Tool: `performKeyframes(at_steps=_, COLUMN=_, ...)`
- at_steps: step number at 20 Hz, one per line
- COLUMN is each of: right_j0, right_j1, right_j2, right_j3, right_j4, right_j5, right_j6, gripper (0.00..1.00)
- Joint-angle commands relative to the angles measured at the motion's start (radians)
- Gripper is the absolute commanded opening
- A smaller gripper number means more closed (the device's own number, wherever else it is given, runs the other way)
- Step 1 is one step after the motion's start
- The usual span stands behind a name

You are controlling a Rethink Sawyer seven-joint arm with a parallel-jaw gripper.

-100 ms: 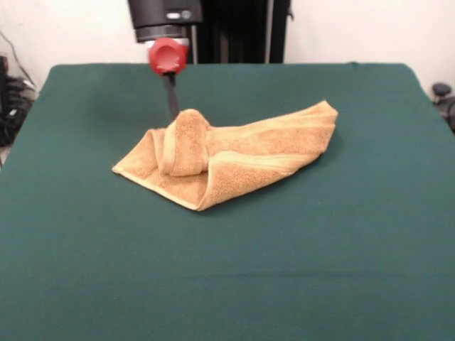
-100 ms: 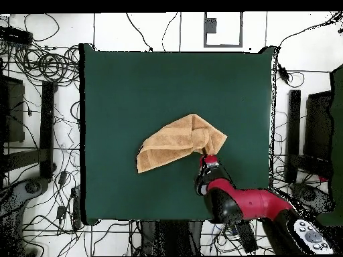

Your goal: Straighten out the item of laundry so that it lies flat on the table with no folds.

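The item of laundry (image 1: 234,153), a tan-orange terry towel, lies crumpled and folded over itself near the middle of the green table (image 1: 320,249). One part rises in a rolled hump at its far left side. My gripper (image 1: 173,110) comes down right behind that hump, its thin dark fingers together, pinching the towel's edge there. In the overhead view the towel (image 2: 177,142) is a slanted folded shape on the table (image 2: 134,87), and the gripper (image 2: 206,158) touches its lower right corner.
Green cloth surrounds the towel on all sides. Cables and stands (image 2: 40,67) lie on the floor beyond the table's edges.
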Motion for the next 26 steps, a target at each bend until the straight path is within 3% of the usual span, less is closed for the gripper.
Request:
performKeyframes(at_steps=1, right_j0=0.125, right_j1=0.031, right_j2=-0.077, right_j3=-0.080, right_j4=-0.041, right_j5=-0.080, right_j6=-0.115, gripper=1.00)
performKeyframes(at_steps=8, right_j0=0.269, right_j1=0.074, right_j2=-0.267, right_j3=-0.138, right_j4=0.048, right_j5=-0.200, right_j6=-0.120, gripper=1.00)
performKeyframes(at_steps=15, right_j0=0.336, right_j1=0.094, right_j2=-0.363, right_j3=-0.188, right_j4=0.058, right_j5=-0.192, right_j6=-0.127, gripper=1.00)
performKeyframes(at_steps=17, right_j0=0.377, right_j1=0.109, right_j2=-0.425, right_j3=-0.196, right_j4=0.102, right_j5=-0.222, right_j6=-0.128, gripper=1.00)
performKeyframes(at_steps=21, right_j0=0.394, right_j1=0.115, right_j2=-0.443, right_j3=-0.202, right_j4=0.094, right_j5=-0.205, right_j6=-0.111, gripper=1.00)
performKeyframes(at_steps=26, right_j0=0.413, right_j1=0.193, right_j2=-0.471, right_j3=-0.241, right_j4=0.125, right_j5=-0.279, right_j6=-0.110, gripper=1.00)
